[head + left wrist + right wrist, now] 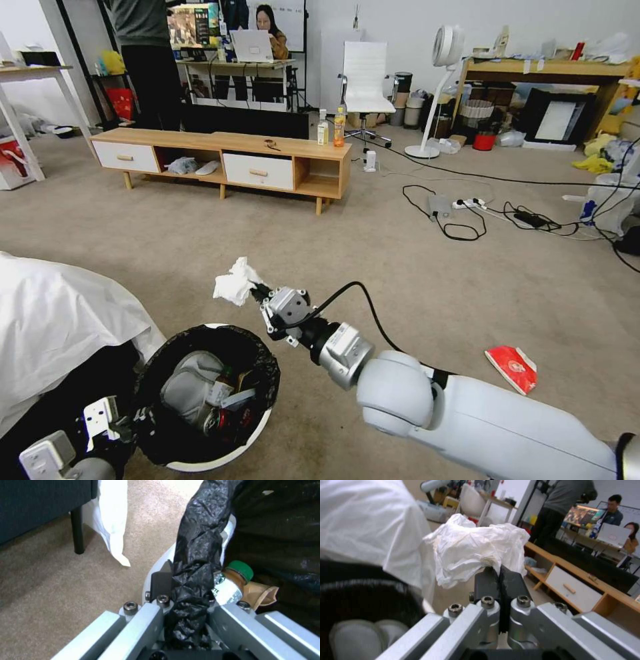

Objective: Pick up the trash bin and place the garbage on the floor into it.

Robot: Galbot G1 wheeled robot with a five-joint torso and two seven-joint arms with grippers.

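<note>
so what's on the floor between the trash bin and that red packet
No litter: in the head view the right arm crosses over that stretch, and the carpet showing around it between the trash bin and red packet is bare.

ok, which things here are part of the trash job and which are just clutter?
Job: round white bin with black liner, held at its rim by left gripper; crumpled white tissue in right gripper; flat red packet on carpet.
Clutter: upright drink bottles, wooden TV bench, floor cables.
</note>
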